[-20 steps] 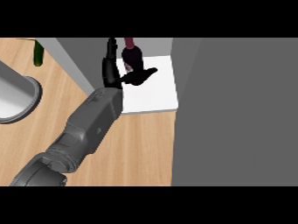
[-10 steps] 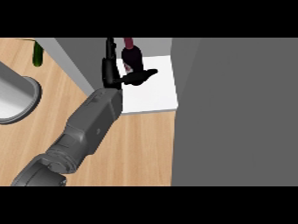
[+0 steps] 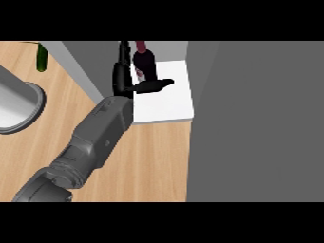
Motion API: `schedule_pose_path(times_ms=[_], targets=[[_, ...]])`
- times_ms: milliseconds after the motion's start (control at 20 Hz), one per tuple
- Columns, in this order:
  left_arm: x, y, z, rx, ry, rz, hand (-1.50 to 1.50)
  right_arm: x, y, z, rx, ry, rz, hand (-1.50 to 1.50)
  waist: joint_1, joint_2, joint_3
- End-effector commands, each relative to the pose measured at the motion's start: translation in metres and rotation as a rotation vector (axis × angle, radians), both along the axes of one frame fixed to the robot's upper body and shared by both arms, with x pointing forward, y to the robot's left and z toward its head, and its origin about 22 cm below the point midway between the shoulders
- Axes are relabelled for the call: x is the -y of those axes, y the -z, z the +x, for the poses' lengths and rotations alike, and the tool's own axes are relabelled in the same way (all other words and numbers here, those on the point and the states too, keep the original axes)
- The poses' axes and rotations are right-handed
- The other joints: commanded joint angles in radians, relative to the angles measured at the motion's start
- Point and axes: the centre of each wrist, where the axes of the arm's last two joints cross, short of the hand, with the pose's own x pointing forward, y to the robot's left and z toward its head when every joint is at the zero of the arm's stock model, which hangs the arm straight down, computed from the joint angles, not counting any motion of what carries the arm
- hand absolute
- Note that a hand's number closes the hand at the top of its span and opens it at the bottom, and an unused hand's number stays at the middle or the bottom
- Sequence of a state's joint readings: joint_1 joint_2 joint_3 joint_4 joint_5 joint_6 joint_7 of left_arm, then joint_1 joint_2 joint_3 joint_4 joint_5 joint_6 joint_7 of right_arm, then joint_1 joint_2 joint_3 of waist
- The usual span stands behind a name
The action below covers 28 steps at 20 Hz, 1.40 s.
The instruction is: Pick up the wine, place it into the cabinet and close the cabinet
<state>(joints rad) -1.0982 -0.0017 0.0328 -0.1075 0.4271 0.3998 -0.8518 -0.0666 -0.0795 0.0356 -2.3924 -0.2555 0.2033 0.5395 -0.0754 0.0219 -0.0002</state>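
The dark red wine bottle (image 3: 143, 59) stands on the cabinet's white shelf (image 3: 171, 102), near the top of the head view. My left hand (image 3: 126, 78) is at the bottle's left side. Its fingers (image 3: 121, 61) run straight up alongside the bottle. The thumb (image 3: 156, 85) sticks out to the right just below the bottle's base, not wrapped round it. The hand is open. The grey forearm (image 3: 98, 133) comes in from the lower left. My right hand does not show.
A wide grey cabinet panel (image 3: 262, 118) fills the right side. The cabinet's grey side wall (image 3: 80, 66) stands left of the shelf. A grey round vessel (image 3: 6, 107) sits at the left edge, and a dark green item (image 3: 42, 59) lies at the far left.
The thumb has straightened and stretched out to the right, away from the bottle. The bottle and the forearm stay where they were.
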Motion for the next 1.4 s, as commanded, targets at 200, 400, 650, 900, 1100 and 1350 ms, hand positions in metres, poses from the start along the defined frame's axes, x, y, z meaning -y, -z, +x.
schedule_pose_path(times_ms=[200, 400, 650, 900, 1100, 1350], targets=[[-0.008, 0.015, -0.008, -0.022, 0.046, -0.058, -1.50, -0.008, -0.013, -0.004, 0.024, 0.002, 0.004, -1.50, 0.028, -0.007, -0.002], [-0.016, 0.031, -0.017, -0.013, -0.005, -0.128, -1.50, -0.008, -0.004, -0.006, 0.022, -0.036, 0.026, -1.50, -0.011, -0.005, -0.001], [-0.016, 0.033, -0.019, -0.021, 0.018, -0.179, -1.50, -0.008, -0.016, -0.011, 0.014, -0.022, 0.035, -1.50, 0.007, -0.015, -0.001], [-0.013, 0.038, -0.026, -0.030, 0.046, -0.181, -1.50, -0.005, -0.016, 0.004, 0.011, -0.029, 0.031, -1.50, 0.006, -0.020, -0.001], [0.000, 0.033, -0.032, -0.035, 0.072, -0.189, -1.50, -0.005, -0.019, -0.017, 0.007, -0.015, 0.025, -1.50, 0.024, -0.025, 0.000], [0.025, 0.046, -0.074, -0.043, 0.103, -0.177, -1.50, 0.000, -0.011, -0.008, 0.002, 0.032, 0.018, -1.50, 0.050, -0.029, 0.000]])
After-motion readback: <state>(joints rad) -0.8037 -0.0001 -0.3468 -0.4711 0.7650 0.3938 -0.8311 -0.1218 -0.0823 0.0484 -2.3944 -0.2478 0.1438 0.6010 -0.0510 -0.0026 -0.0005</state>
